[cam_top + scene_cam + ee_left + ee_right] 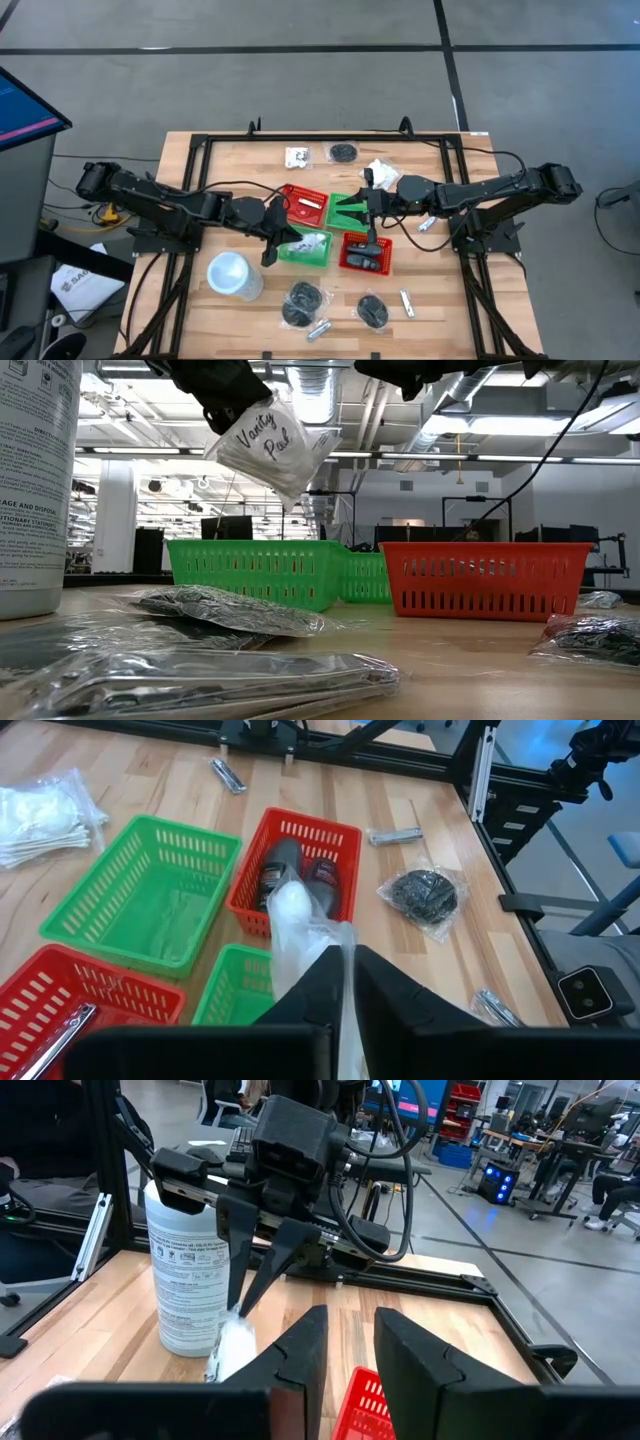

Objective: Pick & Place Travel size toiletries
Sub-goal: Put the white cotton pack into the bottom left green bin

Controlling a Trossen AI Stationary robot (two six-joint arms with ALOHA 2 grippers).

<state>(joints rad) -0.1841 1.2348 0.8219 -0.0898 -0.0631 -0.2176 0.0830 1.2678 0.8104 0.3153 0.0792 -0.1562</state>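
Currently the left end effector (272,245) hangs over the green basket (305,250) nearest the white cup (233,274), fingers pressed on a white crinkly packet (275,448) that dangles above the rim, seemingly lifted high so it clears the wall before a drop. That basket looks empty so far. The right end effector (371,232) hovers over the other green basket, farther back, fingers slightly apart, nothing between them. Other toiletries lie loose: black bundles (302,301) on the worktop (480,310) in front of the baskets, silvery tubes (407,302) beside them. Room is tight; both arms meet over adjoining baskets, with the cup close to the left arm. Worktop edges stay well off.
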